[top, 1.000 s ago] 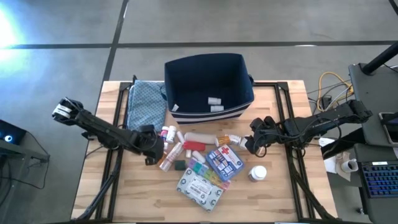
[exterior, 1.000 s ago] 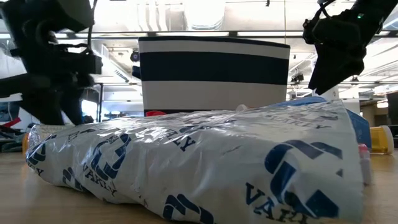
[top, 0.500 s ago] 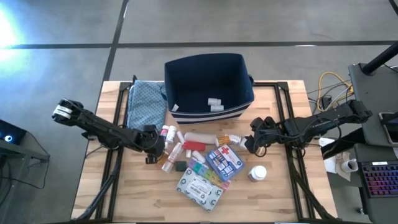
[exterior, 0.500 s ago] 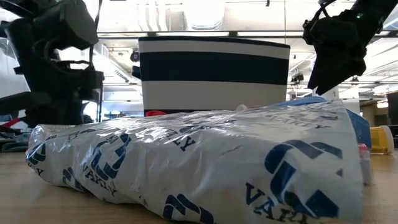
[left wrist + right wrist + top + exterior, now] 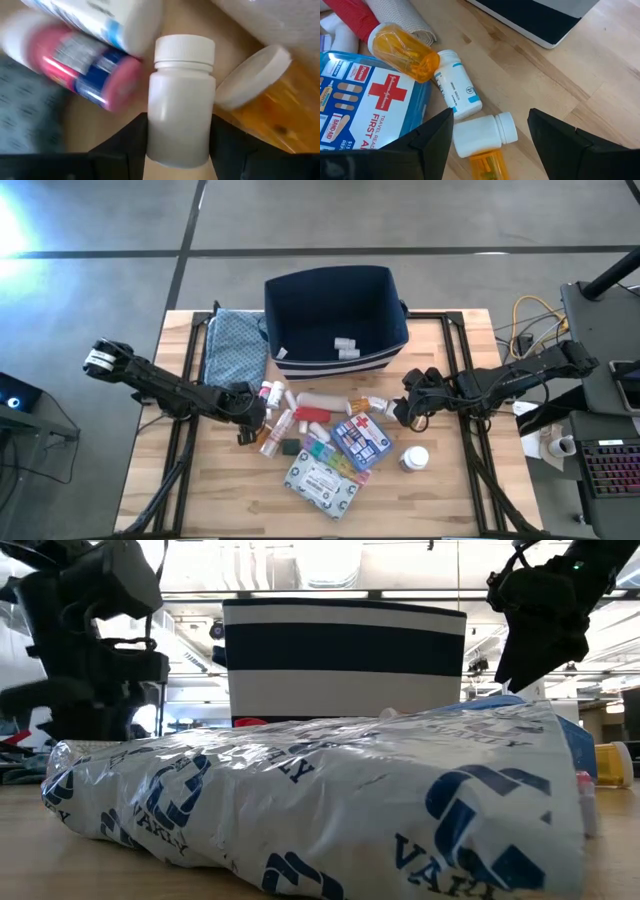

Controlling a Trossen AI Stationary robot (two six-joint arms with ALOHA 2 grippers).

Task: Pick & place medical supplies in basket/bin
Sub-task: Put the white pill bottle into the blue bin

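The medical supplies lie in a heap in the middle of the table: pill bottles, a blue red-cross pouch (image 5: 362, 440), a pill organiser (image 5: 325, 450) and a grey-white flat packet (image 5: 320, 483). The navy bin (image 5: 330, 277) stands at the far edge with two small items inside. My left gripper (image 5: 250, 425) is at the heap's left side, shut on a white pill bottle (image 5: 181, 100). My right gripper (image 5: 403, 410) hovers open at the heap's right side. Its fingers stand over a white bottle (image 5: 480, 136) and an orange one (image 5: 404, 51), touching neither. My left gripper pinches the white pill bottle by its body (image 5: 180, 130), one finger (image 5: 131, 142) on each side. The bottle lies along the fingers, with its capped end (image 5: 184, 50) pointing out past the fingertips. It still rests on the table.
A blue patterned cloth (image 5: 235, 348) lies left of the bin. A pink-and-blue bottle (image 5: 82, 62) and an orange bottle with a white cap (image 5: 255, 80) lie close beside the held bottle. A capped white bottle (image 5: 414, 457) stands apart at the right. Bare wood shows along the near edge.
My left gripper has moved down a little, in among the bottles at the heap's left side. The right arm has kept still.
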